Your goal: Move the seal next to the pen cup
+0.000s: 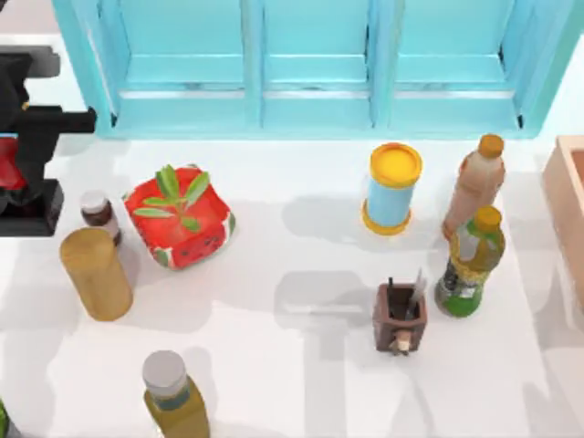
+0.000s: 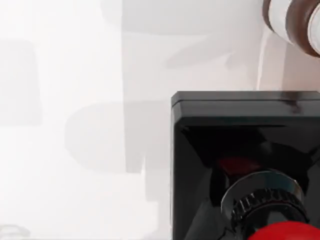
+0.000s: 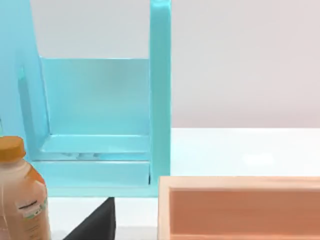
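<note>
A black base and glossy red knob are shown on the seal [image 2: 240,165]. The pen cup [image 1: 400,316] is coloured brown, with a pale knob. A red watermelon pattern is borne by the pot [image 1: 180,219]. The shelf [image 1: 310,64] is painted turquoise, the cylinder [image 1: 96,273] tan.

Left arm [image 1: 27,119] matte black; blocky links; squared edges

A red watermelon-patterned plant pot [image 1: 180,223] is placed left of centre on the white table [image 1: 301,383], beside a small brown jar [image 1: 98,213] and a tan cylinder [image 1: 96,274]. A blue can with a yellow lid [image 1: 392,189], two bottles [image 1: 475,185] [image 1: 471,261] and a wooden box [image 1: 568,205] are set toward the right. A turquoise cabinet [image 1: 310,64] is seen behind.
</note>
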Robot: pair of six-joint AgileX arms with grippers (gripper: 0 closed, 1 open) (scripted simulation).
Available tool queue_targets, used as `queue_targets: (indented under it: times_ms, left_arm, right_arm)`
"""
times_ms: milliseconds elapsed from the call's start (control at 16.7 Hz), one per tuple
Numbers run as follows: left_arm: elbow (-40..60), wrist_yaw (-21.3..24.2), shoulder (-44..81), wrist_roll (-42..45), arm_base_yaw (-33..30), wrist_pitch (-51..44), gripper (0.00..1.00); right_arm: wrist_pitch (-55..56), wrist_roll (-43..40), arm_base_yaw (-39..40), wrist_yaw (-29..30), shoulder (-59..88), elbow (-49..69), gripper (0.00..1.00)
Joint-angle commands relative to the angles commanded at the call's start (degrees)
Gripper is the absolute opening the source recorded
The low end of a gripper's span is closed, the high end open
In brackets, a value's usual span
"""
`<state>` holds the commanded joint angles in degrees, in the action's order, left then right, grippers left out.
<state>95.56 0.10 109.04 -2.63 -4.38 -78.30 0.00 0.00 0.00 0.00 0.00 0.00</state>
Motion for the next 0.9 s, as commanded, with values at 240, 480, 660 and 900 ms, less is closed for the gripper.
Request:
queue_targets:
  times_ms: [240, 480, 660, 900]
  left_arm:
    - [5.6, -0.06, -2.13, -5.6, -5.44, -5.97, 0.0]
    - [5.51, 0.0, -1.96, -5.51, -5.26, -5.88, 0.0]
    - [7.01, -1.6, -2.53, -7.61, -7.4, -4.34, 0.0]
    - [12.21, -5.6, -1.39, -18.37, -18.36, 2.21, 0.0]
  right_arm:
    - [0.0, 0.0, 0.0, 0.0, 0.0, 0.0, 1.0]
    - [0.0, 0.0, 0.0, 0.0, 0.0, 0.0, 1.0]
    - [0.0, 0.0, 0.0, 0.0, 0.0, 0.0, 1.0]
    - [0.0, 0.0, 0.0, 0.0, 0.0, 0.0, 1.0]
